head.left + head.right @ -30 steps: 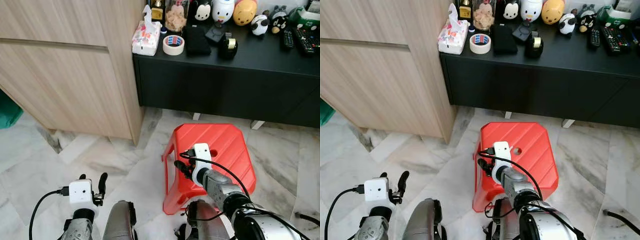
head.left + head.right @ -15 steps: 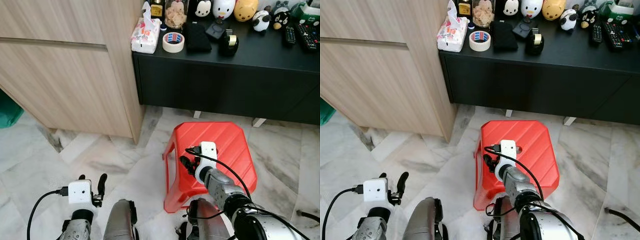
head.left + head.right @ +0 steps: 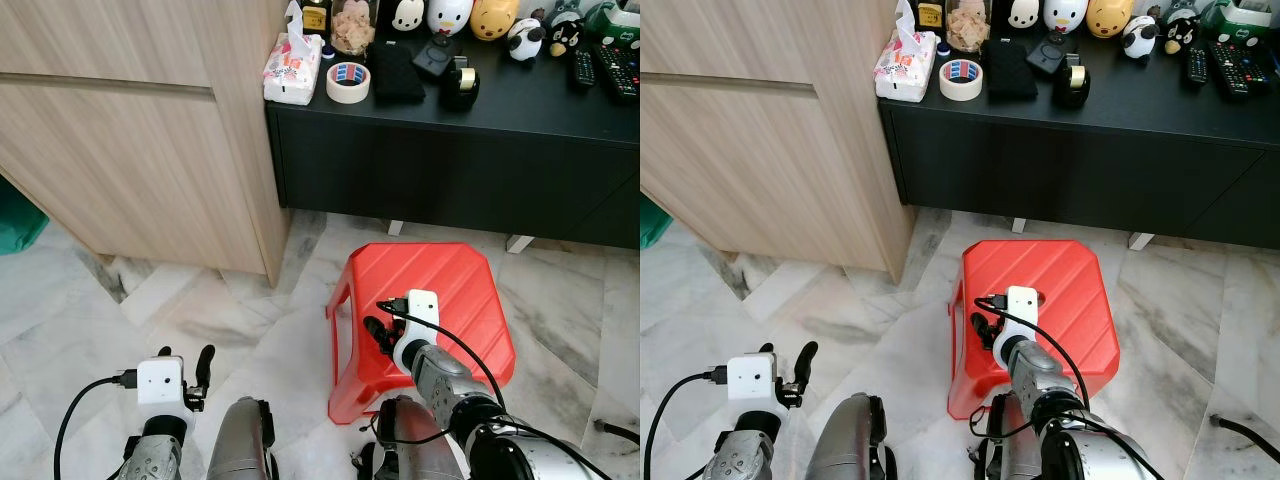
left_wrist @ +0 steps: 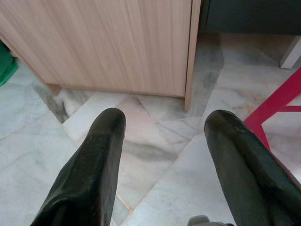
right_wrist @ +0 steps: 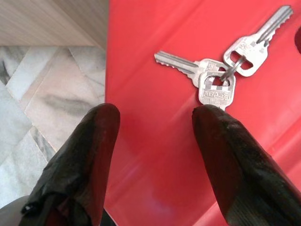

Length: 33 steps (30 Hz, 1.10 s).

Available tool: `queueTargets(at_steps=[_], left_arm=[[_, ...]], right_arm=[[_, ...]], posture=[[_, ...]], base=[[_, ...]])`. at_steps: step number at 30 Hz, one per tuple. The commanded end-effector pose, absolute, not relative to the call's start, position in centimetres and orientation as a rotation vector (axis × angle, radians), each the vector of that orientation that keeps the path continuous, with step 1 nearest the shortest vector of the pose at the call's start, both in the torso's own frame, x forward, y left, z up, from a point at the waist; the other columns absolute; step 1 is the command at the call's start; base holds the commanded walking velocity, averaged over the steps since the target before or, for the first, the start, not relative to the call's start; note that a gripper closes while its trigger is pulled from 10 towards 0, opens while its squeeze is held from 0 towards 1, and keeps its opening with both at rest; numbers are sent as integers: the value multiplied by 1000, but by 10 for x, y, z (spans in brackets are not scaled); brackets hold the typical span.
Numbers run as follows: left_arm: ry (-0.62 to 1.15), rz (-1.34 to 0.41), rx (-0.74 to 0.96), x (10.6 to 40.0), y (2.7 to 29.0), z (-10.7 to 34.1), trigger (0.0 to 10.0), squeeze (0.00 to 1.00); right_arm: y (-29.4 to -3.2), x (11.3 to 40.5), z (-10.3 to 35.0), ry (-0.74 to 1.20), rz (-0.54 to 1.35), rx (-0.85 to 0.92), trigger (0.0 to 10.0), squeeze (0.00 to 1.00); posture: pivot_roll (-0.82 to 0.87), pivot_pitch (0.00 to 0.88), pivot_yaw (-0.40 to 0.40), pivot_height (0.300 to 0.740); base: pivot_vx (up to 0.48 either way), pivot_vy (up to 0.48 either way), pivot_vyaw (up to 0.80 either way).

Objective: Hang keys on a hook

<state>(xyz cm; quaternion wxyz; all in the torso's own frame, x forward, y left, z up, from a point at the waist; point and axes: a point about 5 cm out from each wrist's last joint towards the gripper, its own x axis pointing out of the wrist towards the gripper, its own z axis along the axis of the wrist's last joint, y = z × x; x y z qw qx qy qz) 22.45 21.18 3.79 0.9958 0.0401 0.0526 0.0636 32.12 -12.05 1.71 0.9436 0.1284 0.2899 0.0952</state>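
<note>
Marble floor holds a red stool (image 3: 425,305). Keys (image 5: 221,70) lie on it, just ahead of the right gripper (image 5: 155,117), fingers spread. Slide forward, straddle them, then pinch gently.

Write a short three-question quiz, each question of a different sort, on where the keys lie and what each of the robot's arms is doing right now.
1. True or false: the keys lie flat on the red stool.
2. Multiple choice: the right gripper is (A) shut on the keys, (B) open, with the keys just beyond its fingertips, (C) reaching for the masking tape.
3. Fill in: the left gripper is open above the marble ____.

Key
1. True. The bunch of silver keys rests on the stool's top.
2. B. The jaws stand apart and touch no key.
3. Floor. It hangs low beside the wooden cabinet, holding nothing.
</note>
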Motion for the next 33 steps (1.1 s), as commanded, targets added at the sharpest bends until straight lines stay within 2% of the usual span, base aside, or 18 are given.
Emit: queueTargets(at_steps=[1,14,22,27,33], left_arm=[[154,123,89,218,214,30,10000,0],[159,108,100,224,213,28,10000,0],[159,107,107,227,214,27,10000,0],[158,102,111,229,214,27,10000,0],[155,97,119,231,213,27,10000,0]], right_arm=[[-124,309,3,640,168,278,10000,0],[-145,272,-28,660,105,333,10000,0],[-148,253,-40,654,111,351,10000,0],[-149,255,-37,627,107,353,10000,0],[-147,276,-17,505,127,370,10000,0]], posture=[[220,257,-18,621],[183,236,-20,621],[167,225,-21,621],[161,221,-21,621],[162,216,-22,621]], base=[[0,0,0],[0,0,0],[0,0,0],[0,0,0],[0,0,0]])
